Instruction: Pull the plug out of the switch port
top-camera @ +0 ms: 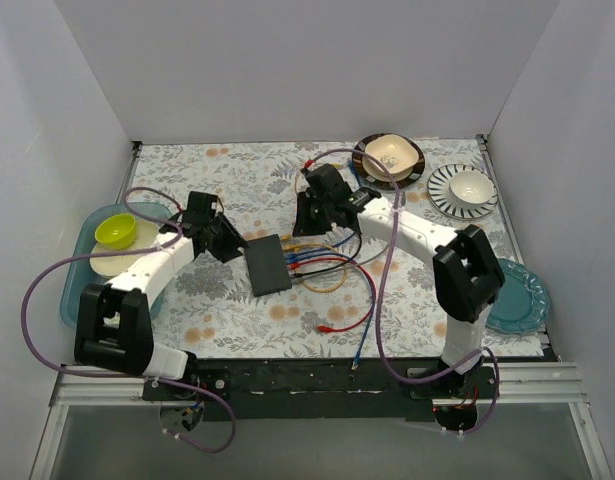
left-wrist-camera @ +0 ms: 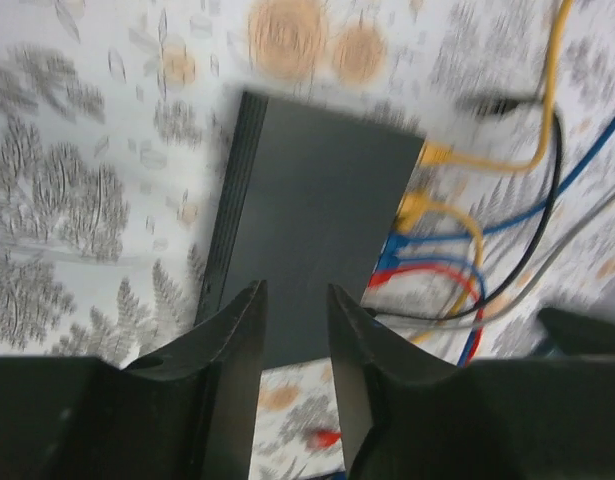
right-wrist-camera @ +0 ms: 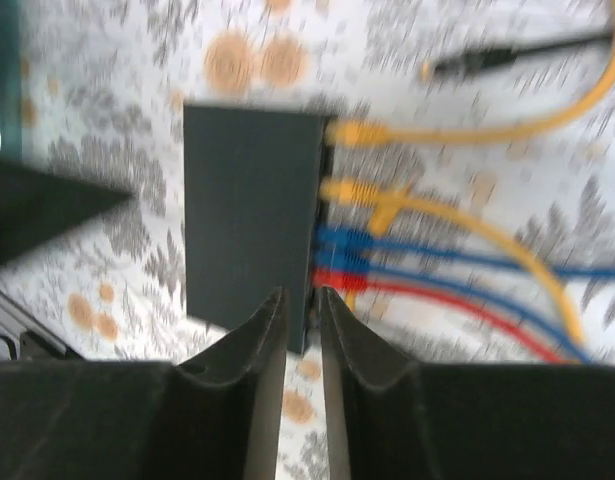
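The switch (top-camera: 267, 265) is a flat dark-grey box lying mid-table. It also shows in the left wrist view (left-wrist-camera: 317, 210) and the right wrist view (right-wrist-camera: 249, 210). Two yellow plugs (right-wrist-camera: 349, 133), two blue plugs (right-wrist-camera: 342, 245) and a red plug (right-wrist-camera: 335, 280) sit in the sockets along its right edge. My left gripper (top-camera: 235, 250) hovers at the switch's left side, jaws open and empty (left-wrist-camera: 292, 300). My right gripper (top-camera: 305, 226) hangs above the switch's far right corner, jaws a narrow gap apart and empty (right-wrist-camera: 300, 298), over the socket edge near the yellow plugs.
Loose cables trail right of the switch, with a free red end (top-camera: 327, 326) and a black plug (right-wrist-camera: 477, 62). A teal tray (top-camera: 75, 290) with a green bowl (top-camera: 115, 230) stands left. Bowls on plates (top-camera: 390, 156) (top-camera: 465, 188) stand at the back right; a teal plate (top-camera: 519, 296) lies right.
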### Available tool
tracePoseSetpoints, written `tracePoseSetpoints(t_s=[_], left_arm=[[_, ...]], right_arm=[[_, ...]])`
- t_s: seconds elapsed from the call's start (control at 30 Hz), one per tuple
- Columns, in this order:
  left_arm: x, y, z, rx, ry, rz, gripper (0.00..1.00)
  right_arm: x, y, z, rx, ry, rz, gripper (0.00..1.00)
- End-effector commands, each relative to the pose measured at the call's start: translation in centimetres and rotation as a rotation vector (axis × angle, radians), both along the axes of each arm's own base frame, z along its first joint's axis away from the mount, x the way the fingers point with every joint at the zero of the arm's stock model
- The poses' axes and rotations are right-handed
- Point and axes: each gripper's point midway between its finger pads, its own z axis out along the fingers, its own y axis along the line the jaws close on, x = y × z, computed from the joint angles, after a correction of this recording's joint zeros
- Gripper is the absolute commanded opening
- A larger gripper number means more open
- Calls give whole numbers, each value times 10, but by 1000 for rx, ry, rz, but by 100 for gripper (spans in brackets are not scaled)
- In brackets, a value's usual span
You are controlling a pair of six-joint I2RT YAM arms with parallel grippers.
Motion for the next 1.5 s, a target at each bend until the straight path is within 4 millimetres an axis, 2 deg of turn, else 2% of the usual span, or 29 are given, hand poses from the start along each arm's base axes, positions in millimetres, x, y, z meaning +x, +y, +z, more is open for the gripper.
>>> tracePoseSetpoints(t_s=[0.0, 0.03, 0.07, 0.1, 0.13, 0.23, 0.3, 0.33, 0.4, 0.43, 0.47, 0.53, 0.7, 0.9, 0.93, 0.97, 1.0, 1.03, 1.17, 1.33, 1.47], left_arm=[[-47, -25, 14, -93, -10, -61, 26], [-58, -37, 15, -102, -14, -101, 24], [-67, -43, 11, -106, -3, -118, 21], [-77, -47, 3, -113, 11, -125, 18], [-89, -60, 6, -129, -1, -168, 16], [-109, -68, -5, -144, 26, -179, 7], [-115, -66, -6, -148, 22, -179, 3], [-119, -64, -11, -147, 35, -181, 0], [-125, -63, -17, -144, 51, -185, 0], [-128, -63, -21, -148, 67, -182, 0], [-134, -61, -32, -139, 101, -181, 0], [-137, -63, -40, -149, 123, -185, 0], [-149, -70, -65, -177, 206, -200, 0], [-161, -69, -92, -153, 306, -204, 0], [-162, -67, -98, -139, 326, -195, 0], [-161, -65, -100, -127, 328, -185, 0], [-158, -63, -104, -109, 329, -174, 0], [-153, -63, -103, -102, 323, -168, 0], [-136, -58, -115, -69, 354, -141, 0], [-95, -45, -112, -76, 333, -78, 0], [-56, -38, -101, -76, 285, -53, 0]], right_arm=[[58, 17, 18, 56, -58, 20, 23], [65, 23, -2, 41, -27, 29, 23], [70, 28, -6, 47, -15, 38, 22], [82, 40, 10, 96, -31, 57, 21], [84, 44, -18, 67, 24, 62, 21], [93, 62, -32, 96, 62, 84, 20], [92, 70, -38, 127, 86, 98, 20], [90, 71, -49, 133, 115, 93, 20], [88, 80, -51, 178, 129, 117, 20], [87, 82, -59, 183, 147, 120, 20], [86, 85, -62, 196, 155, 127, 20], [83, 87, -71, 205, 184, 139, 20], [83, 95, -75, 239, 188, 164, 20], [73, 90, -96, 221, 246, 165, 19], [71, 88, -94, 221, 244, 166, 20], [68, 86, -96, 218, 247, 168, 20], [68, 84, -87, 222, 230, 170, 19], [60, 76, -99, 200, 253, 164, 19], [48, 63, -101, 188, 254, 169, 19], [40, 47, -103, 166, 266, 160, 19], [37, 34, -107, 140, 281, 139, 20]])
